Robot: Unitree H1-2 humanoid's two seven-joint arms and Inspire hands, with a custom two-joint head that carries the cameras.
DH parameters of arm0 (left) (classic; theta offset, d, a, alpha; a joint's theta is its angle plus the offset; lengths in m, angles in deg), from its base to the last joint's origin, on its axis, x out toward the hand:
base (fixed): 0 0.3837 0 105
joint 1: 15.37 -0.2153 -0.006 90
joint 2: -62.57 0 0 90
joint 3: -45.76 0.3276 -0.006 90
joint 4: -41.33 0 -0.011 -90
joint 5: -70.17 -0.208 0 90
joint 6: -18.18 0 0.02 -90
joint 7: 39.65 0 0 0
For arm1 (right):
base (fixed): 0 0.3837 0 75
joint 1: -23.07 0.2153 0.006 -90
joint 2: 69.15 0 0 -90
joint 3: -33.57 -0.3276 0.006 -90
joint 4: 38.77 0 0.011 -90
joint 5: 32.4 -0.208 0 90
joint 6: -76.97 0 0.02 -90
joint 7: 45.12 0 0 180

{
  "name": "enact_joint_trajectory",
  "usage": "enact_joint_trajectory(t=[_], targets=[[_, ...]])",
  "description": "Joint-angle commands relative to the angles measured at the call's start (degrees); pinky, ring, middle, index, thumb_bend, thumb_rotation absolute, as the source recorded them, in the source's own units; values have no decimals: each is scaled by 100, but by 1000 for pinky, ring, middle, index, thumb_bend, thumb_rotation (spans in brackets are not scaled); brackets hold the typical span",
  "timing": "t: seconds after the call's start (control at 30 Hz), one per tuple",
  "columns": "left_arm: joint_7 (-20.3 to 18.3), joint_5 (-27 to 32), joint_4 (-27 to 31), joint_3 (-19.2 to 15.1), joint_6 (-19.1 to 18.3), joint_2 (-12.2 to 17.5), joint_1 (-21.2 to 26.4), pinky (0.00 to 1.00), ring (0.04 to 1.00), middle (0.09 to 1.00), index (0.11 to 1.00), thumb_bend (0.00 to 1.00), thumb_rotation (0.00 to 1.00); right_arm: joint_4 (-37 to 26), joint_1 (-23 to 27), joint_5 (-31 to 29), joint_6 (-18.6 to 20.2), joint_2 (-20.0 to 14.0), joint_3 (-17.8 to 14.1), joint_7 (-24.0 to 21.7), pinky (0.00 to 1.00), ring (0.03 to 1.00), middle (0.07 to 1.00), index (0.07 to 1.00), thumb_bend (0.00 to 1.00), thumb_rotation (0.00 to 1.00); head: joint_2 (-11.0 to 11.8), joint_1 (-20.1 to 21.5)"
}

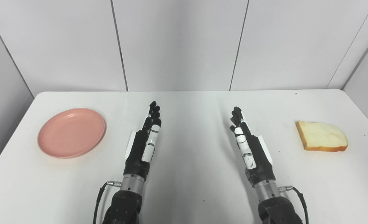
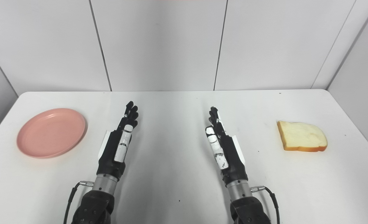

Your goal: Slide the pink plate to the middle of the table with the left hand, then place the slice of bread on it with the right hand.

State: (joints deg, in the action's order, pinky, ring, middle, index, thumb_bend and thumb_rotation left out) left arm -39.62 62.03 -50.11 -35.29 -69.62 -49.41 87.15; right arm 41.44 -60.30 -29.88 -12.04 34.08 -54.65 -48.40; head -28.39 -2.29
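Observation:
A round pink plate [image 1: 71, 132] lies flat near the table's left edge, with nothing on it. A slice of bread [image 1: 321, 136] with a brown crust lies flat at the right side of the table. My left hand [image 1: 145, 141] is over the table left of centre, fingers stretched straight forward, holding nothing; the plate is well to its left. My right hand [image 1: 248, 146] is right of centre in the same edge-on pose, fingers extended and holding nothing; the bread is well to its right. Neither hand touches either object.
The white table [image 1: 190, 124] has rounded far corners and grey wall panels behind and at both sides. Bare tabletop lies between the two hands.

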Motion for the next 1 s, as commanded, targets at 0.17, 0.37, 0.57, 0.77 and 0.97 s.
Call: enact_joint_trajectory(t=[0.17, 0.37, 0.57, 0.77, 0.97], targets=[[36, -28, 93, 38, 267, -47, 148, 987, 992, 992, 988, 377, 1000, -193, 105, -55, -72, 30, 2, 22, 975, 999, 1000, 1000, 198, 1000, -10, -7], [1, -23, 158, 44, 138, -36, 138, 994, 994, 993, 988, 386, 1000, -241, 100, -18, 26, 25, 8, 24, 973, 996, 1000, 1000, 210, 1000, -13, -15], [-19, 14, 123, 38, 166, -31, 150, 987, 992, 992, 984, 377, 1000, -195, 103, -50, -50, 18, 0, 15, 977, 999, 1000, 1000, 203, 1000, 12, -108], [102, -212, 5, 99, 115, -116, 190, 991, 991, 985, 974, 392, 1000, -161, 108, -186, -171, -62, -61, -40, 991, 999, 1000, 1000, 188, 1000, 103, -636], [237, -329, -241, 188, 223, -304, 240, 992, 988, 984, 978, 396, 1000, 20, 155, -599, -368, -237, -170, -237, 1000, 1000, 1000, 1000, 204, 1000, 262, -1185]])
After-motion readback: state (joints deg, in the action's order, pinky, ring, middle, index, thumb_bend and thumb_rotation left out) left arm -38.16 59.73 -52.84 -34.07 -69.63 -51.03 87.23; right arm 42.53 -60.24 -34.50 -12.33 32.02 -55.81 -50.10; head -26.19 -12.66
